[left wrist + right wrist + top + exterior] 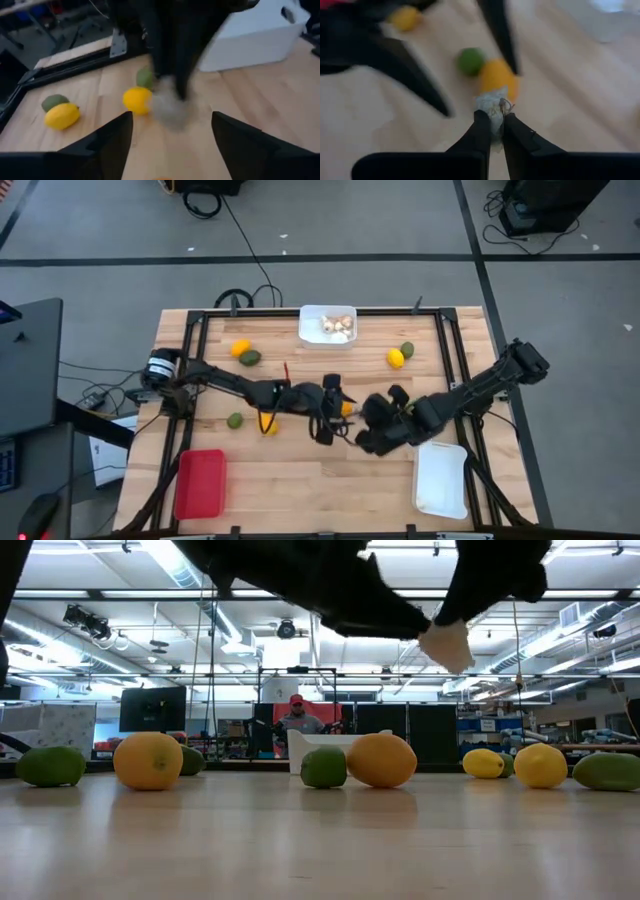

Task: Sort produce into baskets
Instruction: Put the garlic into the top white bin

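Wide bare wood is seen along the near edge of the tabletop (300, 480), between the red tray (200, 483) at the near left corner and a white tray (441, 478) at the near right corner. A second white tray (327, 324) sits at the far edge, holding pale garlic bulbs (338, 326).

Three trays are counted. On the wood, three yellow fruits and three green fruits are made out; a fourth yellow is partly hidden under the arms.

At mid-tabletop, a pale garlic bulb (492, 106) is pinched by the right end effector (492, 122), fingers pressed together on it. The left end effector (172, 132) is spread just beside it.
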Available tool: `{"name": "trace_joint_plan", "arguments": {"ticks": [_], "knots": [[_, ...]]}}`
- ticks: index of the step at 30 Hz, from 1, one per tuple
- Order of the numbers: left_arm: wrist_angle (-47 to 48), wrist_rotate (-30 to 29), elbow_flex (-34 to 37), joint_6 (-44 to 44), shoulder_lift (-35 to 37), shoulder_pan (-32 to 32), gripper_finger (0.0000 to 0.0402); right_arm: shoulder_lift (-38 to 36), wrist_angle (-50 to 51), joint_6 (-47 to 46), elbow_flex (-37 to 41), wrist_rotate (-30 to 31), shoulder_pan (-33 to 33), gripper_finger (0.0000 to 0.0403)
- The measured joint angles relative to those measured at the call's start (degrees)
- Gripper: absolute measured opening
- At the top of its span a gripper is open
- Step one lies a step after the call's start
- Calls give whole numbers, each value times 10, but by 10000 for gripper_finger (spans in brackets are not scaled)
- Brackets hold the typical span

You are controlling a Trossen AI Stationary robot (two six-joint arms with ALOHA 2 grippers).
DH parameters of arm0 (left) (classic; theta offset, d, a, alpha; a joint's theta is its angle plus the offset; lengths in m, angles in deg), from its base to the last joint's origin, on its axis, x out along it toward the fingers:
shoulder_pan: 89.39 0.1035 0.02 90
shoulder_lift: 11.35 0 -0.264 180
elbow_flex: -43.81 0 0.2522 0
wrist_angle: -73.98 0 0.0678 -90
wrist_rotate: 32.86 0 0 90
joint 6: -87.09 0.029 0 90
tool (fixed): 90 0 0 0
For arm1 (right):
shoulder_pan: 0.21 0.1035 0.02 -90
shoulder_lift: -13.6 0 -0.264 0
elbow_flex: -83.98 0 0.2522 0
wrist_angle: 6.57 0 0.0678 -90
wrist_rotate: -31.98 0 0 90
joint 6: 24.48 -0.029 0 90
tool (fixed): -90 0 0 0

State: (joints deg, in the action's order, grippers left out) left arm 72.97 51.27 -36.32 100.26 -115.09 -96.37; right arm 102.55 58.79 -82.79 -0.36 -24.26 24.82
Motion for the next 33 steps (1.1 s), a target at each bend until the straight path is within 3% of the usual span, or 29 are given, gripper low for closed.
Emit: {"name": "trace_joint_plan", "arguments": {"ticks": [3, 8, 15, 20, 24, 28, 33], "knots": [[29, 26, 5, -9, 11, 21, 294, 0, 34, 16, 0, 6, -47, 34], [-90, 8, 91, -29, 36, 44, 295, 0, 17, 141, 0, -9, -143, 23], [-241, -40, 253, -36, 117, 73, 281, 0, -126, 340, 0, -64, -285, 23], [-233, -44, 315, -58, 190, 84, 276, 0, -213, 424, 0, -84, -378, 23], [-209, -81, 344, -60, 231, 88, 273, 12, -280, 467, 14, -117, -445, 23], [-198, -126, 362, -59, 254, 90, 273, 61, -344, 496, 19, -191, -501, 23], [-184, -134, 370, -70, 256, 97, 272, 119, -391, 520, 12, -201, -549, 31]]}}
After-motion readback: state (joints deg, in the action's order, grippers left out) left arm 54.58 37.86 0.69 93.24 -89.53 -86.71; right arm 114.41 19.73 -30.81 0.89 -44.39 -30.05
